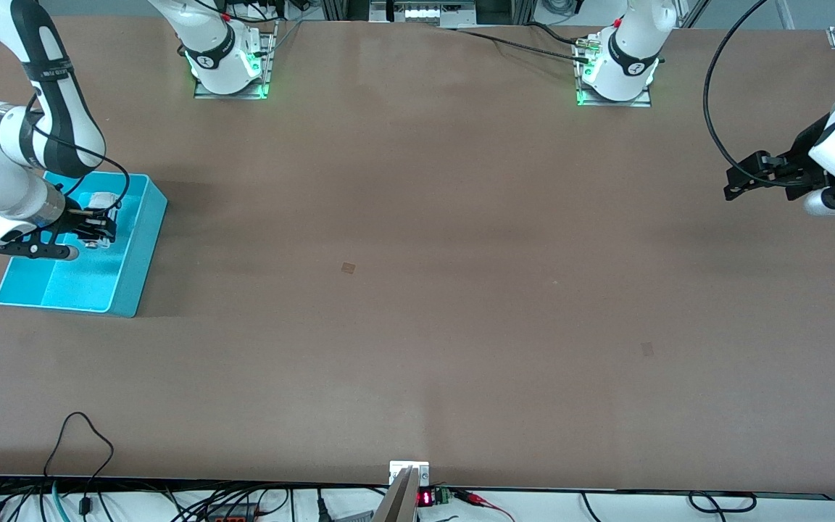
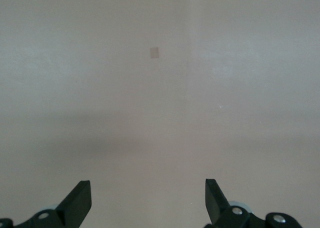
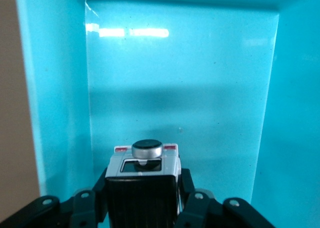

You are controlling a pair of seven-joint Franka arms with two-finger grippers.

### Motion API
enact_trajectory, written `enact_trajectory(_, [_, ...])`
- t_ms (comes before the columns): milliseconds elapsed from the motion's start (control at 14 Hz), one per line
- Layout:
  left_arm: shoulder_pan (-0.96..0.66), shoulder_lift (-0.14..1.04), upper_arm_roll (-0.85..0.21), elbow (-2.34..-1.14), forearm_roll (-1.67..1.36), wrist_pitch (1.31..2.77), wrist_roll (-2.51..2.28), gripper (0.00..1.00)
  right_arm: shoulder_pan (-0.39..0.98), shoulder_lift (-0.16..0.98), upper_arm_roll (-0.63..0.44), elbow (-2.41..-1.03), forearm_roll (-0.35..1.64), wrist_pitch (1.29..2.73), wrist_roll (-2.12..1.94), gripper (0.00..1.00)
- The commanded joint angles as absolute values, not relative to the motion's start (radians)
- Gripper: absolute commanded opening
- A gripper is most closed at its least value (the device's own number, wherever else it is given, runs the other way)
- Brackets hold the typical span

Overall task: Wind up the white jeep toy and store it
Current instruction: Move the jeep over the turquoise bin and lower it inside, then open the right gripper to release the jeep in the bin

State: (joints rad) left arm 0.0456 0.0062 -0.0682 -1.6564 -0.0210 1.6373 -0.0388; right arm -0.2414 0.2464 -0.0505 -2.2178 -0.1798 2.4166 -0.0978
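Note:
The white jeep toy (image 3: 144, 175), with its black roof panel and a dark spare wheel at its end, sits clamped between the fingers of my right gripper (image 3: 144, 198), which is shut on it. In the front view the right gripper (image 1: 98, 226) holds the jeep (image 1: 102, 201) inside the turquoise bin (image 1: 143, 239) at the right arm's end of the table. Whether the jeep touches the bin floor (image 3: 175, 103) I cannot tell. My left gripper (image 2: 148, 198) is open and holds nothing; it waits in the air (image 1: 740, 180) over the left arm's end of the table.
The bin has no divider; its part nearer the front camera (image 1: 77, 279) holds nothing. A small square mark (image 1: 348, 267) lies mid-table, another (image 1: 647, 349) toward the left arm's end. Cables run along the table's near edge (image 1: 84, 449).

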Motion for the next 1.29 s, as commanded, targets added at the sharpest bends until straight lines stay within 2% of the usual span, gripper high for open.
enact_trajectory(0, [0.049, -0.017, -0.084, -1.667, -0.034, 1.628, -0.032, 1.00, -0.261, 0.258, -0.046, -2.244, -0.175, 2.459, -0.095, 0.03])
enact_trajectory(643, [0.063, -0.018, -0.074, -1.671, -0.035, 1.626, -0.035, 1.00, -0.288, 0.310, -0.046, -2.255, -0.178, 2.473, -0.098, 0.07])
enact_trajectory(857, [0.077, -0.018, -0.072, -1.675, -0.034, 1.632, -0.037, 1.00, -0.296, 0.331, -0.046, -2.253, -0.179, 2.494, -0.100, 0.16])
enact_trajectory(1214, [0.124, -0.037, -0.074, -1.693, -0.035, 1.626, -0.037, 1.00, -0.296, 0.336, -0.046, -2.252, -0.179, 2.497, -0.123, 0.19])
